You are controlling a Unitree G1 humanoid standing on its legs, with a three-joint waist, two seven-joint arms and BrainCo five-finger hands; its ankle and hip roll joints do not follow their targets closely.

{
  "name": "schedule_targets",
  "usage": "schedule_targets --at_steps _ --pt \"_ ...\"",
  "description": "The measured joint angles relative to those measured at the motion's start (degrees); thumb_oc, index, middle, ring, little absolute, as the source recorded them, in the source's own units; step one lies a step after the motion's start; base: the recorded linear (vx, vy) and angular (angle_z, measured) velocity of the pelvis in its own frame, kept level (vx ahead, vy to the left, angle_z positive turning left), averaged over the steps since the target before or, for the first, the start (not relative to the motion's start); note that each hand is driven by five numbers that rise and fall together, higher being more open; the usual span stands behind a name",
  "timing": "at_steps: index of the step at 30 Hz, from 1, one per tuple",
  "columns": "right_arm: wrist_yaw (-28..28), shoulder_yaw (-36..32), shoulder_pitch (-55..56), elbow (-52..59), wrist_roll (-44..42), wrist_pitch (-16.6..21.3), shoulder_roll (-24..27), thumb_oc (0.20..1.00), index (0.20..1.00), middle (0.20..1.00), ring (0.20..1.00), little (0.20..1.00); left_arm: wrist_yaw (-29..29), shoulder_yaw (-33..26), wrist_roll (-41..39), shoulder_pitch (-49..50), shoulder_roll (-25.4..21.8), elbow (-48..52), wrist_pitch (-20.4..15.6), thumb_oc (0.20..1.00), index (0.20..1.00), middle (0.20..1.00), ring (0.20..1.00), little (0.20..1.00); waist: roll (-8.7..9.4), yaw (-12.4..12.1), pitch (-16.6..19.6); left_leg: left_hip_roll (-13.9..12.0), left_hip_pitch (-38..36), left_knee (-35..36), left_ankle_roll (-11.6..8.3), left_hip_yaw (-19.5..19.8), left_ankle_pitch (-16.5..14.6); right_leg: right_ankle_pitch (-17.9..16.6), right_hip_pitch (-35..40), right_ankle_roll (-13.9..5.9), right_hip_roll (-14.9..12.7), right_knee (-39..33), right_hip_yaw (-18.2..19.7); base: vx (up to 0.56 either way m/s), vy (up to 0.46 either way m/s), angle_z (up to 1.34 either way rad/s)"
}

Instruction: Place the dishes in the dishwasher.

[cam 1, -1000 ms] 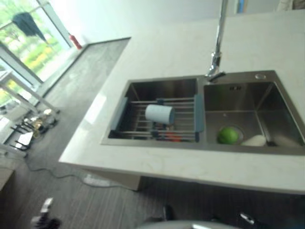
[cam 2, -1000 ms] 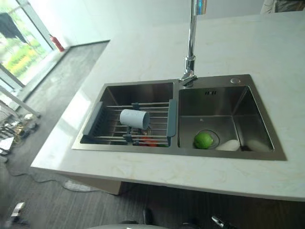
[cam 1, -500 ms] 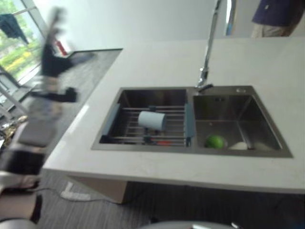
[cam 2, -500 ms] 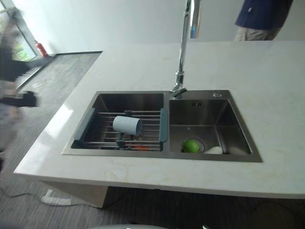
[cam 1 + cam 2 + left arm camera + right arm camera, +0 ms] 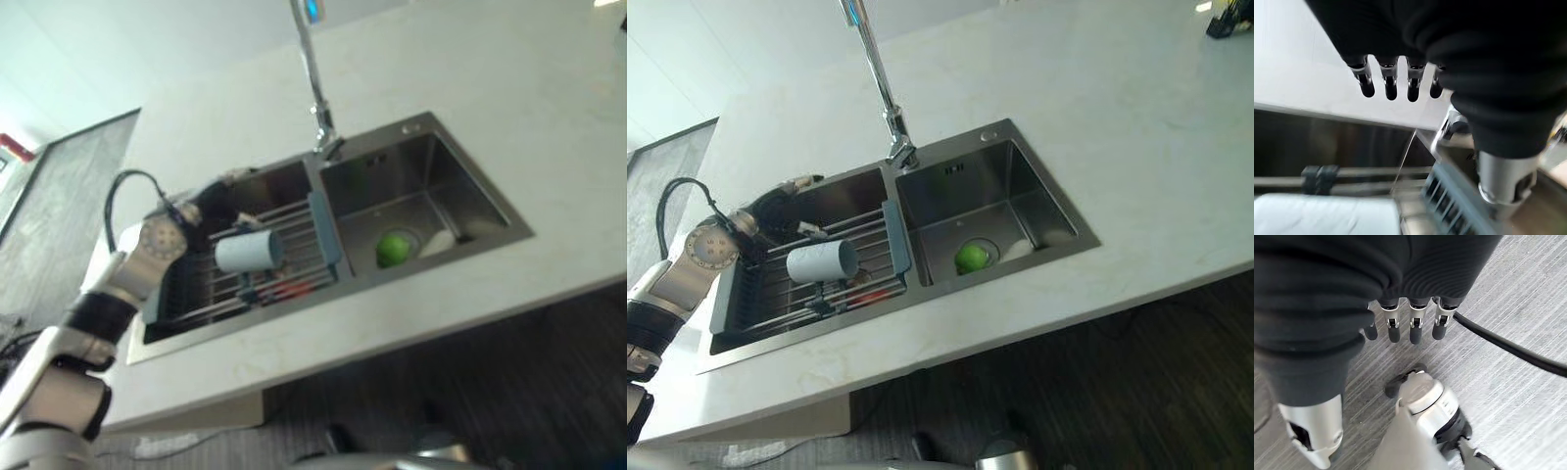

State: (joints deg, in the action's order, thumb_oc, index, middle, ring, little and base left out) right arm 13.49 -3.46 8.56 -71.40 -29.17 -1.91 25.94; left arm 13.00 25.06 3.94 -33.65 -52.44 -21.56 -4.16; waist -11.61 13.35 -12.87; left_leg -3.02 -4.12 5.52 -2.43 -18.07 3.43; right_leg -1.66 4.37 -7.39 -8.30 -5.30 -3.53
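Left eye view: the left hand (image 5: 201, 210), fingers relaxed and empty, hovers just beside the cup (image 5: 247, 252) lying on the sink rack (image 5: 294, 245); likely light, rigid, slippery, best gripped around its body.

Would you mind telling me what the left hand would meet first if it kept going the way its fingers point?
Probably the far steel wall of the sink's left basin; the left hand points past the pale blue cup. Depth is unclear.

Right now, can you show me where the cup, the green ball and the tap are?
cup (image 5: 820, 262), right eye view, on its side wall.
green ball (image 5: 970, 258), right eye view, on its middle.
tap (image 5: 878, 75), right eye view, on its tall pipe.
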Motion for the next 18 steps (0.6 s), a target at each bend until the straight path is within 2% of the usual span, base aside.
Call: schedule_targets --at_steps 2,5,10,18 --pt "0.1 -1.8 -0.1 2.0 0.0 0.1 1.5 1.000 1.000 1.000 1.000 1.000 1.8 0.4 0.0 0.0 0.0 -0.9 0.0 1.000 1.000 1.000 1.000 1.000 -1.90 0.3 -1.7 1.3 0.1 0.0 0.67 -0.4 -0.4 -0.3 -0.4 -1.06 -1.4 0.0 0.6 0.02 0.109 -0.11" --pt "0.6 -2.1 -1.0 2.3 0.8 0.5 1.5 1.000 1.000 1.000 1.000 1.000 5.4 0.6 -0.7 0.0 0.0 -1.0 -0.7 1.000 1.000 1.000 1.000 1.000 -2.69 0.4 -2.4 2.7 0.1 0.0 1.19 -0.7 -0.8 -0.6 -0.8 -1.83 -2.6 0.3 1.5 0.04 0.113 -0.10" --pt "0.6 -2.0 -1.3 3.4 1.6 0.4 1.6 1.000 1.000 1.000 1.000 1.000 9.6 2.9 -1.2 0.0 0.1 -1.1 -0.6 1.000 1.000 1.000 1.000 1.000 -2.67 0.3 -2.8 3.2 0.1 -0.1 1.30 0.2 -0.9 -0.6 -0.7 -2.36 -3.3 0.3 1.4 0.02 0.043 0.01" --pt "0.5 -2.0 -2.2 5.8 1.6 0.0 2.9 1.000 1.000 1.000 1.000 1.000 9.9 3.8 -1.2 0.0 0.1 -1.6 -1.0 1.000 1.000 1.000 1.000 1.000 -2.73 0.3 -3.9 3.2 0.2 -0.2 1.31 0.4 -0.9 -0.6 -0.8 -2.36 -3.2 0.3 1.3 0.00 0.014 0.00"
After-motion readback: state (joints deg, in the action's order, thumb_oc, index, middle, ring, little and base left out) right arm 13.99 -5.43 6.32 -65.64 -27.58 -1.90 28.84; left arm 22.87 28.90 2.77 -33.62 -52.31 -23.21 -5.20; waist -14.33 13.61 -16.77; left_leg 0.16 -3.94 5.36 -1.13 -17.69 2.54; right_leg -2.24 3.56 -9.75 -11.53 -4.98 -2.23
